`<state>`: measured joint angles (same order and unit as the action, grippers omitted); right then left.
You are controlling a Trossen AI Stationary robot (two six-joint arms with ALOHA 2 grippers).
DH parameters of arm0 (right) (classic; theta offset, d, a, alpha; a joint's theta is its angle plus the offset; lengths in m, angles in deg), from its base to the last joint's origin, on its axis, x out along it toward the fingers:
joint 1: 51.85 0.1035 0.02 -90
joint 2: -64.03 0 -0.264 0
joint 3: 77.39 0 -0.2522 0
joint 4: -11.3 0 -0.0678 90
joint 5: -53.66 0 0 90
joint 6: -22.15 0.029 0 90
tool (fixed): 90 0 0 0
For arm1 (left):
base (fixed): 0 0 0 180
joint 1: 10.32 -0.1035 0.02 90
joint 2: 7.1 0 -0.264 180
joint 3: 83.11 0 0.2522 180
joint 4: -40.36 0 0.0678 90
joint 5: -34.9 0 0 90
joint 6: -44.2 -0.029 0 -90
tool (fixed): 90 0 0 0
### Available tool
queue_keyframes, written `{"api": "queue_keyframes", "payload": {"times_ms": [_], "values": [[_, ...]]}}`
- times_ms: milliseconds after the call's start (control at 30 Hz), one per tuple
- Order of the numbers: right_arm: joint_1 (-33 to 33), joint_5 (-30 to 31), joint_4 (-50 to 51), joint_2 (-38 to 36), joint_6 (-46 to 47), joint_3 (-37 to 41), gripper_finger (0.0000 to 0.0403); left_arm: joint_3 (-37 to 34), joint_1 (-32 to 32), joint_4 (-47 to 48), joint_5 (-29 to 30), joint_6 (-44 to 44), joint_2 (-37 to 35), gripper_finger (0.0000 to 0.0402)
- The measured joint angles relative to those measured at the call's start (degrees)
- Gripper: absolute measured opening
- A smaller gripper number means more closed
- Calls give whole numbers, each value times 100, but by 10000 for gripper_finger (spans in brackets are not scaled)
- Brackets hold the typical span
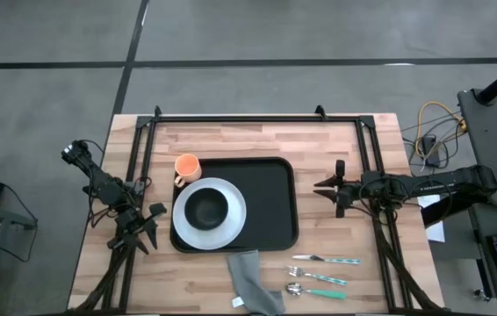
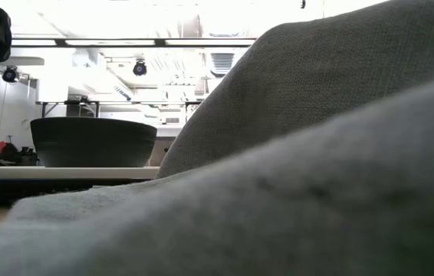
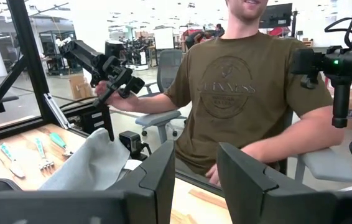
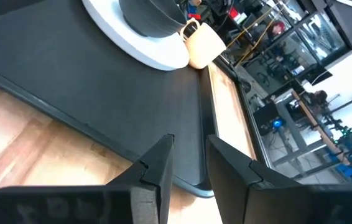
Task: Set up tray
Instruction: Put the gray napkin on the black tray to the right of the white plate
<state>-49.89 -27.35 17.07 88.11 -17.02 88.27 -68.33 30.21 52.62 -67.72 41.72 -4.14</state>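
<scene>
I see the tray (image 1: 266, 204) at mid-table, carrying a white plate (image 1: 229, 230) with a black bowl (image 1: 206, 209) on its left half. My left gripper (image 1: 147, 226) waits just left of it and my right gripper (image 1: 329, 188) just right, each with fingers slightly apart and empty.

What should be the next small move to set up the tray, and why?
Probably the right gripper should move toward the cutlery lying on the table just off the tray. The tray already carries the white plate with the black bowl, the orange cup stands at its corner, and both grippers are open and empty; the left gripper waits beside the tray.
</scene>
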Motion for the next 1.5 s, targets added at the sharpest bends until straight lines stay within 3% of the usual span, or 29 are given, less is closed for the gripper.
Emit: {"api": "queue_keyframes", "payload": {"times_ms": [367, 733, 900, 1333, 1500], "values": [[0, -58, -278, 2, 506, 0, 84, 0, 0, 0, 4, 0, 0, 101], [2, -1275, -1132, 0, 1478, 0, 84, 0, 0, 0, 6, 0, 0, 101], [2, -1543, -1147, 4, 1812, 0, 84, 0, 0, 0, 6, 0, 0, 101], [2, -1508, -2017, 14, 4518, 0, 84, 0, 0, 0, 9, 0, 0, 101], [2, -1508, -2544, 50, 4698, 0, 84, 0, 0, 0, 9, 0, 0, 101]]}}
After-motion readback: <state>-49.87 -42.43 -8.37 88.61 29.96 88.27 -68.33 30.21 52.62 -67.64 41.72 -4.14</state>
